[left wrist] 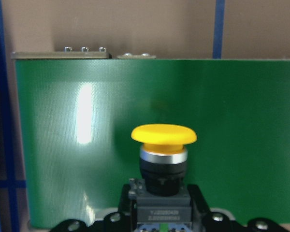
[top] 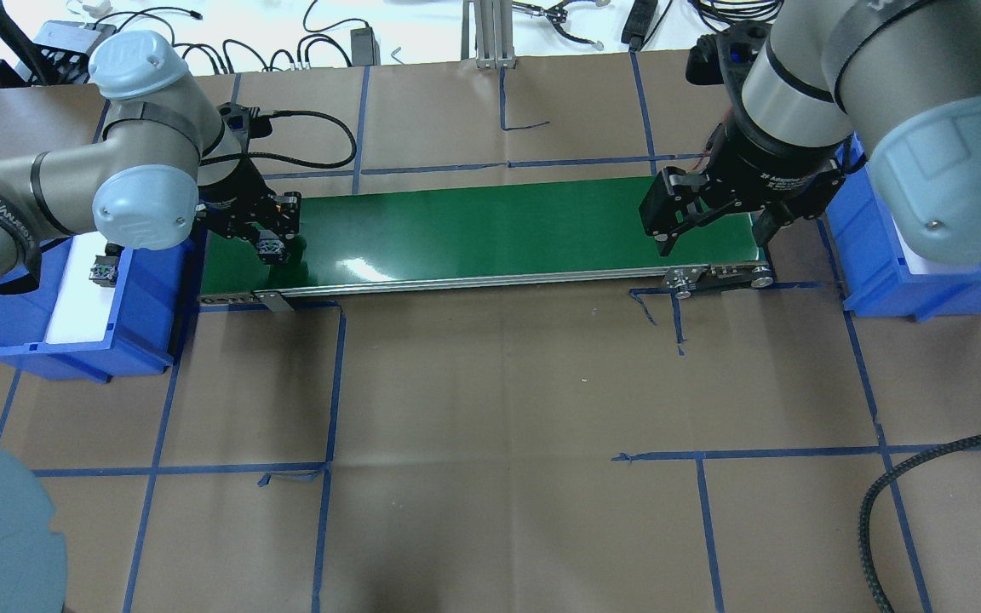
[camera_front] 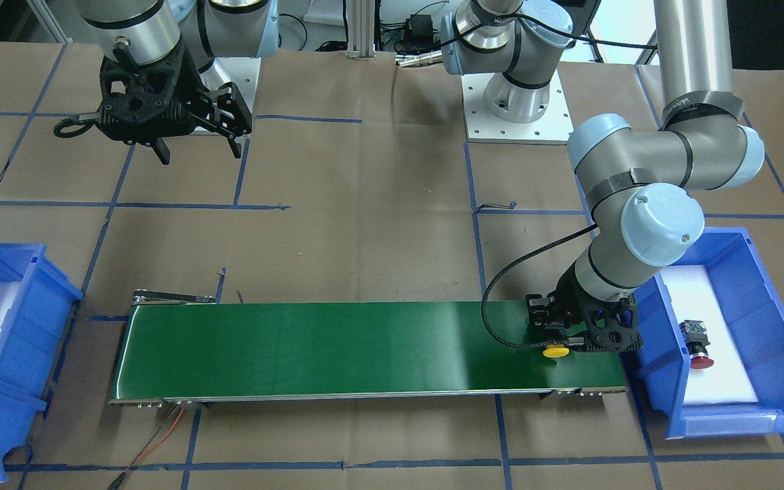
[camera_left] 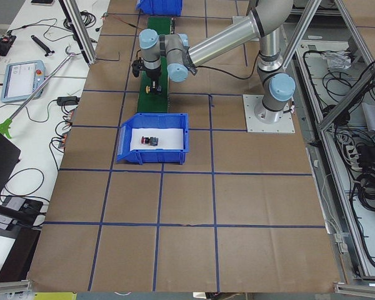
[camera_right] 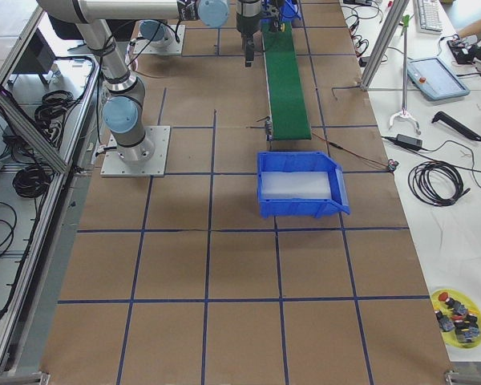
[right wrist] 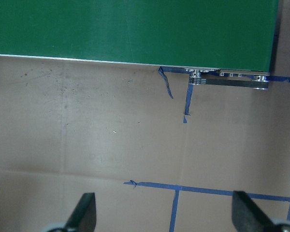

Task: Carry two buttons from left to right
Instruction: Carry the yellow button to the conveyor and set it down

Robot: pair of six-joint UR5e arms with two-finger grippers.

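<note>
Yellow-capped button [camera_front: 557, 351] is held over the green belt [camera_front: 365, 347]; red-capped button [camera_front: 698, 348] lies in blue bin [camera_front: 776, 320].

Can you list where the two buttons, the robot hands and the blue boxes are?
Yellow-capped push-button with black body: gripped by the left gripper, at one end of the green conveyor belt
Red-capped push-button: lying on white padding in the blue plastic bin beside that end
Right gripper: open, empty, raised near the belt's other end
Second blue bin: past that other end, also padded
</note>
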